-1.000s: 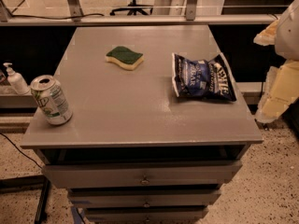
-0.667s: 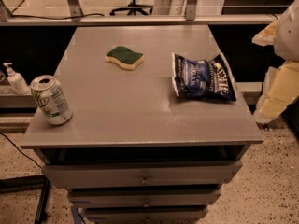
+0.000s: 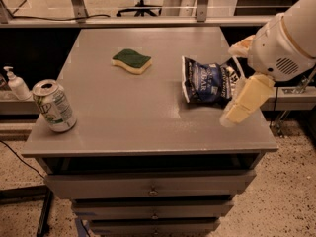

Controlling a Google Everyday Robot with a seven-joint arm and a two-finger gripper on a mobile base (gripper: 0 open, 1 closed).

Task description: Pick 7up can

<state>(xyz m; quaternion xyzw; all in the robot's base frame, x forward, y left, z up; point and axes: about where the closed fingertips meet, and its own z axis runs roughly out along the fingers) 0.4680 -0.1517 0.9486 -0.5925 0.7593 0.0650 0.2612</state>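
Cream gripper [image 3: 235,83] near snack bag [image 3: 205,83] (downward tilt)

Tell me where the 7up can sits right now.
In the camera view the 7up can stands at the table's near left corner, across from the gripper, which hangs at the right edge beside the blue snack bag.

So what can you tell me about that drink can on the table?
The 7up can looks like aluminium, with a green and white label and a silver top. It stands on its base near the front left corner of the grey table, touching only the tabletop. The gripper hovers open at the far right, well clear of it.
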